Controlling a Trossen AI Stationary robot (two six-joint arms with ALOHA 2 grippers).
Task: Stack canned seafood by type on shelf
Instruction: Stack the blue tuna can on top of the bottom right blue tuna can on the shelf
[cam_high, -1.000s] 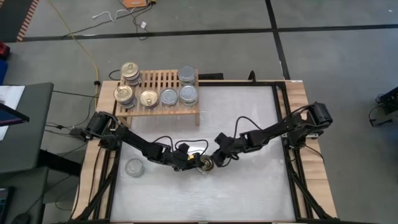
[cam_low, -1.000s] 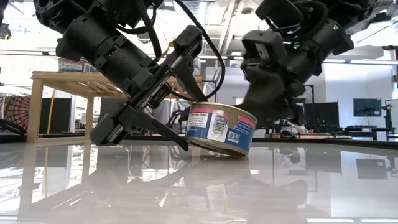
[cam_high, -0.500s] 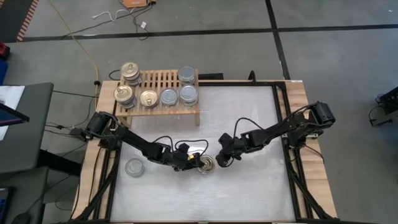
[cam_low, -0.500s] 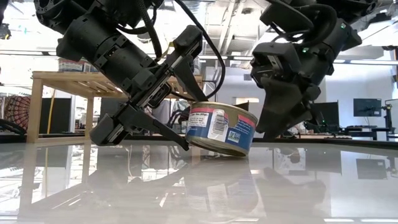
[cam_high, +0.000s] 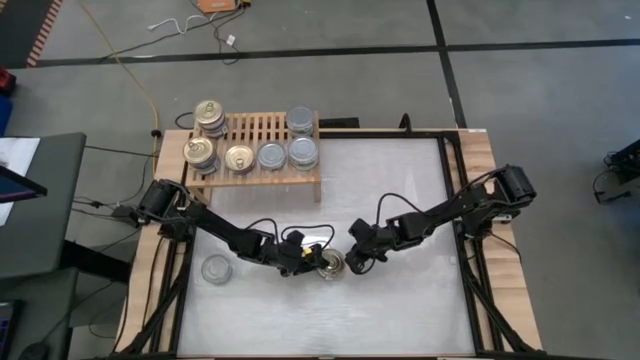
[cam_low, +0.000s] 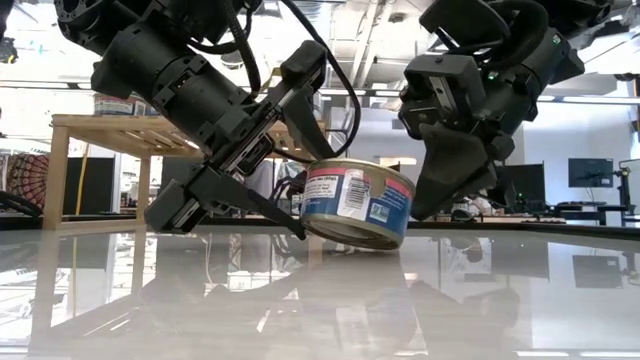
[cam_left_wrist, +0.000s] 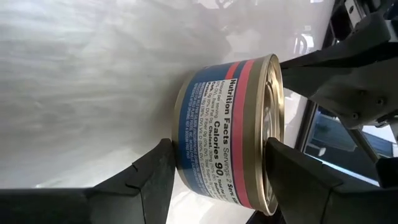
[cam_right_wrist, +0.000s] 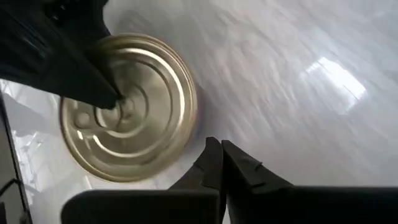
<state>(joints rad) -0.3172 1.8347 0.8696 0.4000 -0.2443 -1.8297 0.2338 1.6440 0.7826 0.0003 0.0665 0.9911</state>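
A blue-and-red labelled can (cam_low: 355, 205) with gold ends is at the table's middle front, tilted, with my left gripper (cam_high: 322, 263) shut on it. My right gripper (cam_high: 351, 259) is shut, its tips (cam_low: 425, 205) right beside the can's right side. On the slatted wooden shelf (cam_high: 262, 128) at the far left stand gold-topped cans (cam_high: 210, 115) on the left and silver-topped cans (cam_high: 302, 152) on the right, some stacked two high. A loose silver-topped can (cam_high: 215, 268) stands on the table at the near left. My left gripper pinches the can across its two flat ends, one finger (cam_left_wrist: 155, 171) on one end and the other finger on the gold end (cam_left_wrist: 273, 134). It comes slanting down from the table's left. The can hangs tilted; whether its low edge rests on the table, I cannot tell. My right gripper stands at the rim of the can's gold end (cam_right_wrist: 186, 134); I cannot tell whether it touches.
The table is white and glossy, with free room on its right half (cam_high: 400, 180) and along the front. The wooden frame edges (cam_high: 480, 200) run along the sides.
My right gripper has drawn off the can a little toward the table's right, shut its fingers, and come back in beside the can's rim. The can stays tilted in my left gripper's hold.
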